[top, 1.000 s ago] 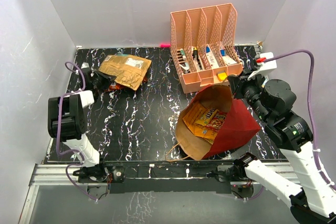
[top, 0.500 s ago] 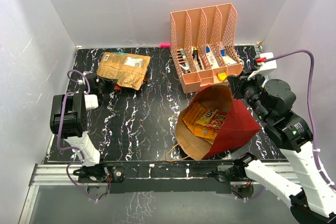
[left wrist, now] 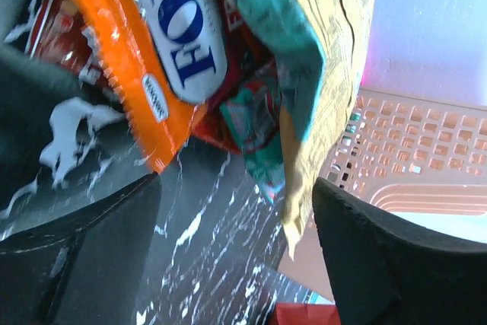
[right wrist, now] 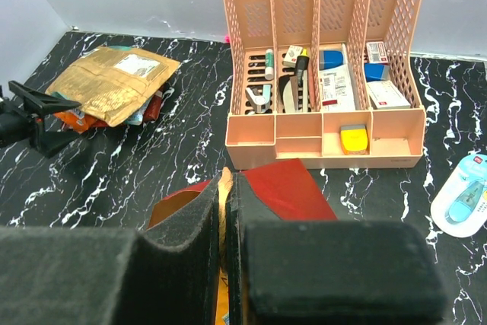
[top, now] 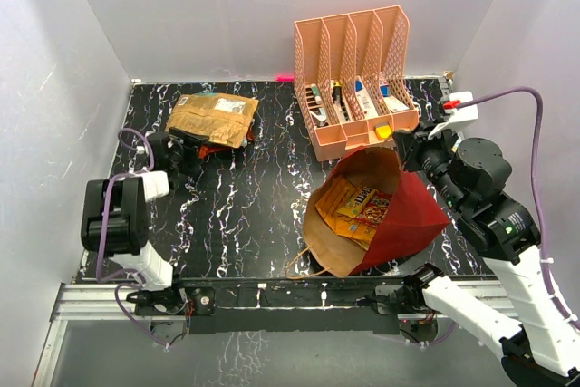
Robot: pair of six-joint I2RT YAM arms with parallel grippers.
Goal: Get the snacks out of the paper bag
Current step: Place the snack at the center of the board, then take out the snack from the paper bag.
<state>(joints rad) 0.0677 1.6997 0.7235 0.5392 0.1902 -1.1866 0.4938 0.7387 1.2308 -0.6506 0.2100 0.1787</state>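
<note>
Left claw [left wrist: 236, 192]: jaws wide apart, nothing gripped. It sits just near of a heap of snacks [top: 213, 120] at the far left of the table [top: 254, 201]. The heap has one gold packet [top: 217, 113] on top and one orange packet [left wrist: 148, 51] beneath, with red and teal wrappers under those. The full count cannot be told.

Right claw [right wrist: 224, 218]: pads pinched tight on the far rim of the paper bag [top: 412, 215], with the kraft edge caught between them. There is one bag, dark red outside, leaning over at the near right with its mouth facing up and left. Inside it at least three more packets show in orange, yellow and brown, overlapping.

Surroundings: one peach organizer [top: 353, 88] with four slots stands just beyond the bag, touching or nearly touching its rim – pens and small items inside. One light-blue tag-like object [right wrist: 464, 195] lies to the organizer's right.

The surface is black marble-patterned with white veins. Plain white walls [top: 181, 6] close in the left, far and right sides.
</note>
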